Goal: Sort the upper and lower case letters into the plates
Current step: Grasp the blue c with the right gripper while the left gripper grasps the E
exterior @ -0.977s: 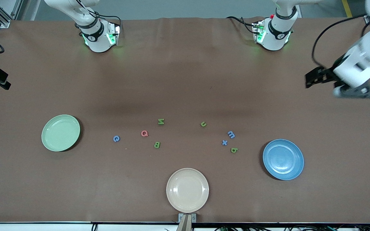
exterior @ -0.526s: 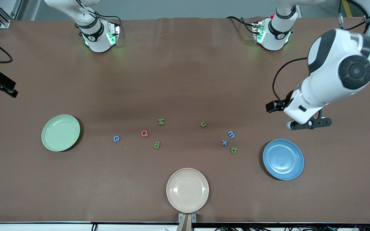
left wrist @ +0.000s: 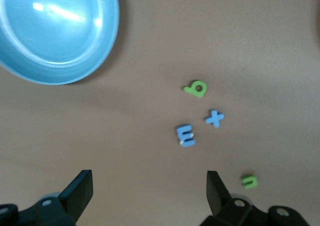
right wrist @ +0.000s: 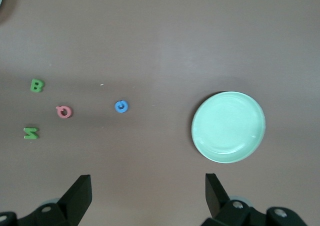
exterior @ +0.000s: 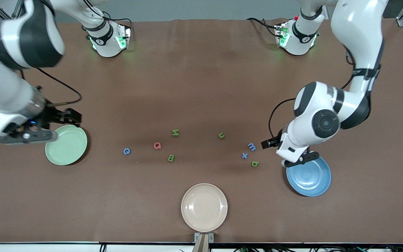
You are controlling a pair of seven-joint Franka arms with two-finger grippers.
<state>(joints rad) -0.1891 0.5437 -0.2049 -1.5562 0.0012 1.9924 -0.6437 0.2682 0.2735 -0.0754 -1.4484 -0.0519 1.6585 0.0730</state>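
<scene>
You are hovering both arms with nothing sorted: left gripper point(exterior: 294, 161), jaws apart, beside the blue plate point(exterior: 310, 176); right gripper point(exterior: 26, 137), jaws apart, beside the green plate point(exterior: 69, 147). Next, descend on a letter.

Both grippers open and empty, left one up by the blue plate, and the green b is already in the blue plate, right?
Not quite. The green b is not in the blue plate; it lies on the table beside it, near the blue x, as the front and left wrist views show. The rest holds: the left gripper and right gripper are open and empty, the left up by the blue plate.
</scene>
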